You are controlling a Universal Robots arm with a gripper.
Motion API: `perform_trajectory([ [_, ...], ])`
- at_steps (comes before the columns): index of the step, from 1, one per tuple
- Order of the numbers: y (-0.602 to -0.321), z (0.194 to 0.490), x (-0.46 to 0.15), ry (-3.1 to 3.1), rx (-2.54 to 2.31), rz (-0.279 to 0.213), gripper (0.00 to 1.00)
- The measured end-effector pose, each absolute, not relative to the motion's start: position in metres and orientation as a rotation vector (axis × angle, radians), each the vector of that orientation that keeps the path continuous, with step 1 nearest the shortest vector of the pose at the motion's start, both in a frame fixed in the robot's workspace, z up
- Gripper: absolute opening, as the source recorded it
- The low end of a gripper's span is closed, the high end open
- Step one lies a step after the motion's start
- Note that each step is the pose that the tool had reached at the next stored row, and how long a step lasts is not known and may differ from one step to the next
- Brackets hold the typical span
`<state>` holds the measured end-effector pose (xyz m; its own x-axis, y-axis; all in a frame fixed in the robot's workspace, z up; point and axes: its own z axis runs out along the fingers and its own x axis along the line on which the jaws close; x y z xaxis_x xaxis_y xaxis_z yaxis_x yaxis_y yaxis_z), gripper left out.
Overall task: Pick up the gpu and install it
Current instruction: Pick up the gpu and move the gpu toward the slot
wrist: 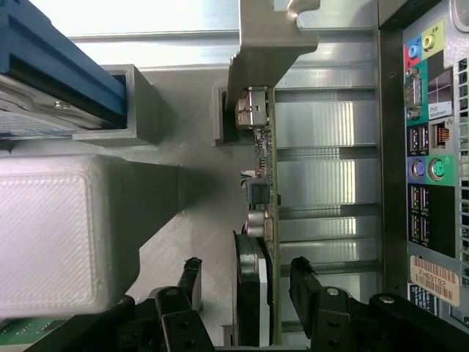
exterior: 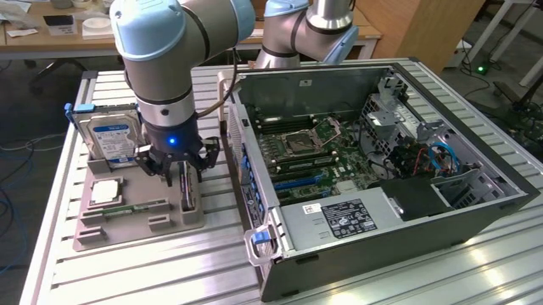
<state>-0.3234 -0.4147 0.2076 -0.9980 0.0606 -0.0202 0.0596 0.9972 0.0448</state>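
Green board: my gpu [exterior: 187, 190] stands on its edge in a slot of the grey holder [exterior: 161, 223]. Its green face is turned toward the computer case [exterior: 407, 210], its black shroud away from it.
Long axis: level, running alongside the case's ported rear wall [wrist: 432, 147]. The silver bracket [wrist: 264, 44] is at the end far from my fingers [wrist: 192, 275].
Hand: my hand [exterior: 185, 178] is spread wide, one finger on each side of the card, with a gap showing on both sides.
Neighbours: a hard drive [exterior: 110, 136] stands upright in the same holder. A memory stick [exterior: 131, 208] stands on its long edge and a square chip [exterior: 103, 190] lies flat there.
Surface: slotted metal surface [exterior: 152, 273], with the case just beside the holder.
Writing: the hard drive's blue label, a barcode sticker [wrist: 438, 282] and the power supply label [exterior: 344, 219] are too small for me to read.
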Motion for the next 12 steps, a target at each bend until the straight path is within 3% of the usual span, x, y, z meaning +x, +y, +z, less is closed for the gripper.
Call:
perform_trajectory([
  [6, -0.4147, 0.2076, -0.3234, 3.118, 0.094, 0.069, 0.59],
  [7, -0.4147, 0.2076, -0.3234, 3.118, 0.094, 0.069, 0.53],
  [8, -0.4147, 0.2076, -0.3234, 3.118, 0.094, 0.069, 0.53],
  [10, -0.4147, 0.2076, -0.3234, 3.118, 0.094, 0.069, 0.4],
  [12, -0.4147, 0.2076, -0.3234, 3.118, 0.094, 0.069, 0.4],
])
